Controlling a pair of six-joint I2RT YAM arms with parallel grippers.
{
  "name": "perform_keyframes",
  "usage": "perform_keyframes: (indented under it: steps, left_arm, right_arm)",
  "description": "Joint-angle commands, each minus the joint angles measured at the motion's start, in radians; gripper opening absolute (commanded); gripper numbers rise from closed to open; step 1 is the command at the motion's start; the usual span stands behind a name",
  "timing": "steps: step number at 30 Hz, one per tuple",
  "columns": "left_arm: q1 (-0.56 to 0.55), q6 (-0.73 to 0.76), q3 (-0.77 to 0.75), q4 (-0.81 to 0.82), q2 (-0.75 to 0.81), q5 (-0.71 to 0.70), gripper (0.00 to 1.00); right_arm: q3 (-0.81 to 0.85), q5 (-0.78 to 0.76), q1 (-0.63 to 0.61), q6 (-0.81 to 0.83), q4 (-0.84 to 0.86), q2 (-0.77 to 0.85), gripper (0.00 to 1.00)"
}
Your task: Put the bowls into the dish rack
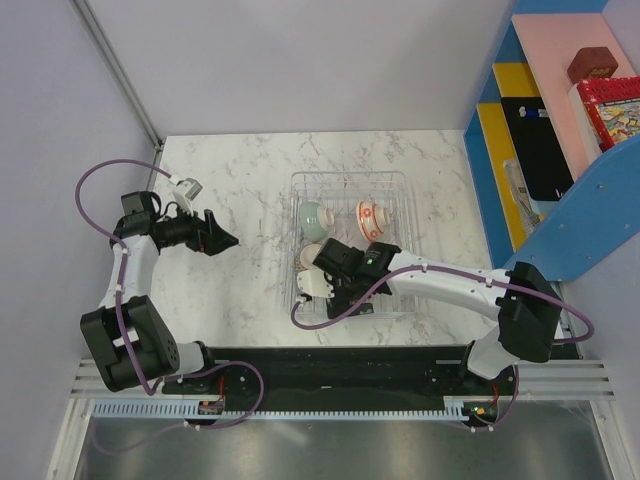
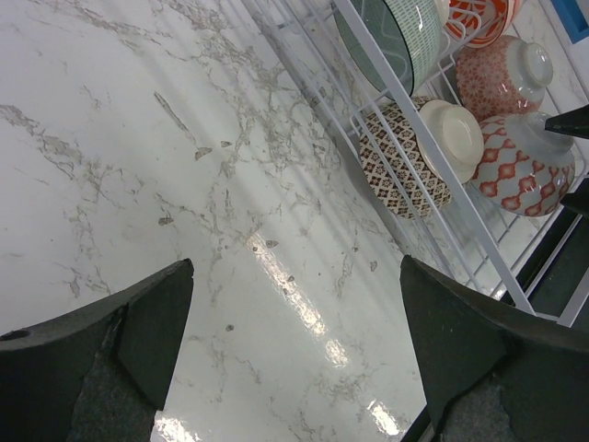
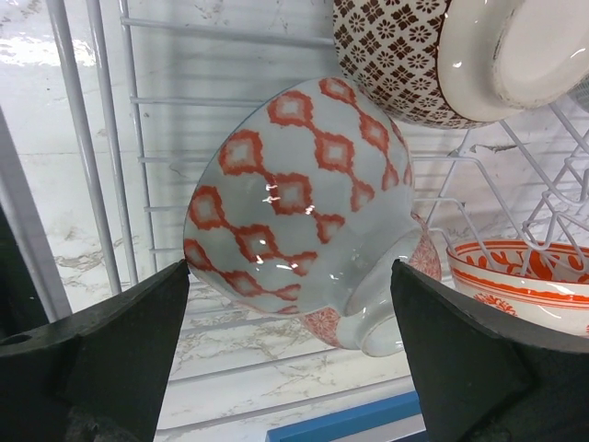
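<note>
The wire dish rack (image 1: pixel 395 185) stands mid-table and holds several bowls on edge. In the top view a pale green bowl (image 1: pixel 313 216) and an orange-red patterned bowl (image 1: pixel 371 218) sit in its far half. My right gripper (image 1: pixel 335 290) hangs over the middle of the rack's near side. In the right wrist view it (image 3: pixel 290 267) is open around a pale bowl with red diamonds (image 3: pixel 294 212), which leans in the rack (image 3: pixel 92 184). A brown-patterned bowl (image 3: pixel 405 55) rests just above it. My left gripper (image 2: pixel 296 267) is open over bare marble, left of the rack (image 2: pixel 460 221).
The left wrist view shows the rack's bowls: green-striped (image 2: pixel 391 32), brown-patterned (image 2: pixel 405 161), red-diamond (image 2: pixel 520 175) and pink-red (image 2: pixel 497 78). A blue, yellow and pink shelf unit (image 1: pixel 545 150) stands at the table's right edge. White walls close the left and back sides.
</note>
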State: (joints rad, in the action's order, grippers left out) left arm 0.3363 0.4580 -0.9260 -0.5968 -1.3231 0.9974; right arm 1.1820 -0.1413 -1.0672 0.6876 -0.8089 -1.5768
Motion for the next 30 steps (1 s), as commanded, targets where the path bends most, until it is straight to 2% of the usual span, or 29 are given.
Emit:
perform_keyframes:
  steps: [1, 10, 18, 21, 25, 30]
  left_arm:
    - [0.006, 0.036, 0.007, 0.015, 0.022, 0.004, 1.0]
    - [0.004, 0.038, 0.007, 0.015, 0.027, 0.0, 1.0]
    - [0.006, 0.048, 0.01, 0.017, 0.038, 0.009, 1.0]
    - [0.006, 0.048, 0.01, 0.022, 0.059, 0.015, 1.0]
    - [0.006, 0.048, -0.007, 0.022, 0.093, 0.027, 1.0]
    - [0.004, 0.065, -0.036, 0.019, 0.137, 0.093, 1.0]
  right_arm:
    - [0.047, 0.032, -0.011, 0.012, -0.044, 0.006, 0.98]
    - [0.07, 0.028, -0.01, 0.012, -0.062, 0.001, 0.98]
    - [0.197, -0.035, 0.039, -0.04, 0.002, 0.092, 0.98]
    - [0.254, -0.001, 0.114, -0.109, 0.057, 0.153, 0.97]
    - [0.3, 0.158, 0.321, -0.2, 0.129, 0.244, 0.97]
    - [0.297, 0.25, 0.492, -0.247, 0.142, 0.322, 0.97]
